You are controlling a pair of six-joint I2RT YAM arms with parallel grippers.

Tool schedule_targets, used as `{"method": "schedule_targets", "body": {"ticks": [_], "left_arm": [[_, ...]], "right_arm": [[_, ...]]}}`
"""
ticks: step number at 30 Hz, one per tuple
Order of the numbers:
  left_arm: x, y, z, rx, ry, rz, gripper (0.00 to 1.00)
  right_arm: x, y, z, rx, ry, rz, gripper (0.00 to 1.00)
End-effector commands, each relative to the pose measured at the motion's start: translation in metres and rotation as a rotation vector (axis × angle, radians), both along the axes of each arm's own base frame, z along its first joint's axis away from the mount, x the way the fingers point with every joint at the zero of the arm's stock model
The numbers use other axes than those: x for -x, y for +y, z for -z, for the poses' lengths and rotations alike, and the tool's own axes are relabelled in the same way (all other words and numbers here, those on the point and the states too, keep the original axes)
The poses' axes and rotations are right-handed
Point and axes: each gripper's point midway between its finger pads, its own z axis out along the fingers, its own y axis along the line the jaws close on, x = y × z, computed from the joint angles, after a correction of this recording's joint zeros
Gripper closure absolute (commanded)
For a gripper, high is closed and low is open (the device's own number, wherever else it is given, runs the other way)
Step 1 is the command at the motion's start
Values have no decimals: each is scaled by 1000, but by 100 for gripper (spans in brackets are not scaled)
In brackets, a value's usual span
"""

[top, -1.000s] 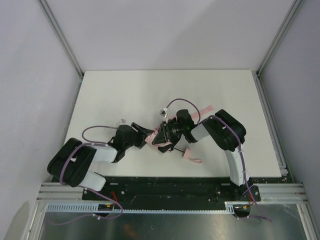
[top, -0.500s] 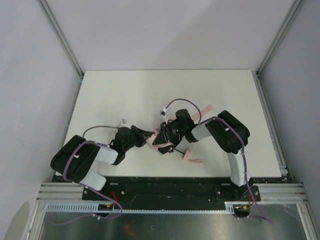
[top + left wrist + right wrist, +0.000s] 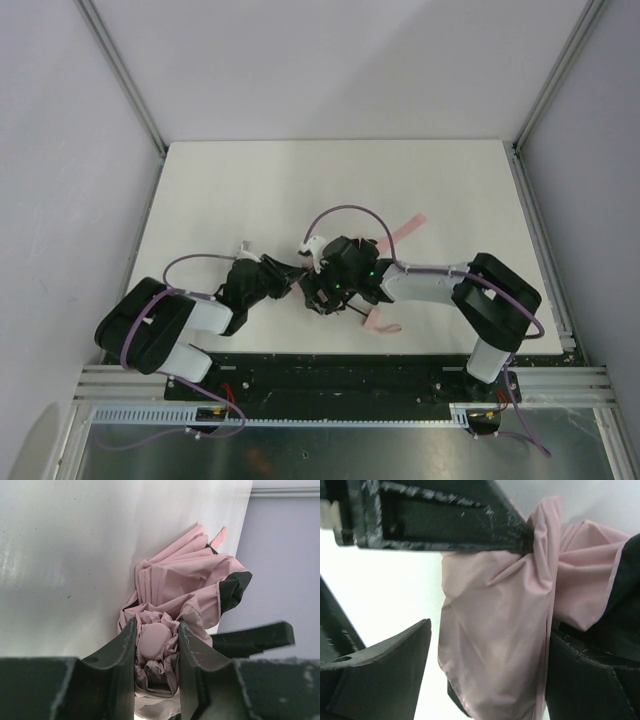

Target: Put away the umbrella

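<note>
left pincer point(image 3: 156, 626) clenched on umbrella point(image 3: 175, 585) tip | right pincer point(image 3: 490, 630) released, astride fabric | next: pinch loose folds at 3 o'clock, hold tip firm

Overhead and close wrist views share umbrella point(image 3: 175, 590).

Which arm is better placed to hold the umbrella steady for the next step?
Left, probably. The left gripper is closed on the round pink end of the umbrella. The right gripper is open around it, with a gap beside one finger, so it holds nothing.
</note>
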Motion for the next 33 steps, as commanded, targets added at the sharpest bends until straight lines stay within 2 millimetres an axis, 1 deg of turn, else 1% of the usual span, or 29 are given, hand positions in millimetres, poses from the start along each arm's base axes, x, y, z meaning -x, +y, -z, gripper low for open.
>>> {"method": "schedule_targets", "body": {"ticks": [1, 4, 7, 9, 11, 14, 17, 19, 21, 24, 25, 26, 27, 29, 30, 32, 33], "left_arm": [[6, 18, 24, -124, 30, -26, 100], [8, 16, 25, -111, 50, -21, 100], [8, 14, 24, -105, 65, -16, 100], [8, 14, 24, -106, 72, -17, 100], [7, 14, 23, -109, 74, -16, 100], [6, 13, 21, -116, 73, -10, 100], [4, 11, 19, -123, 71, 1, 100], [3, 10, 17, -129, 66, 11, 100], [0, 10, 15, -142, 49, 21, 100], [-6, 11, 11, -148, 30, 28, 100], [-8, 12, 9, -145, 25, 33, 98], [-10, 13, 6, -138, 21, 36, 94], [-12, 15, 3, -132, 15, 37, 84], [-18, 20, -5, -118, -7, 38, 60], [-22, 24, -11, -112, -25, 38, 51], [-29, 33, -25, -99, -71, 25, 22], [-31, 39, -32, -97, -93, 16, 11]], "right_arm": [[-11, -43, 1, 350, -291, 33, 16], [-10, -40, 5, 425, -391, 13, 16], [-16, -32, 12, 462, -456, 29, 18], [-22, -25, 17, 481, -496, 44, 23], [-28, -21, 26, 499, -515, 59, 32], [-29, -21, 47, 509, -465, 66, 55], [-20, -27, 74, 509, -333, 42, 78], [-6, -29, 90, 496, -240, 11, 93], [8, -31, 103, 462, -144, -14, 98], [29, -32, 119, 407, 8, -40, 100], [35, -32, 123, 386, 56, -46, 100], [41, -32, 125, 363, 107, -54, 100], [44, -30, 127, 329, 148, -56, 100], [53, -27, 128, 271, 235, -74, 100], [56, -27, 129, 249, 273, -83, 100], [60, -26, 130, 207, 341, -99, 100], [60, -26, 130, 184, 370, -106, 100]]}}
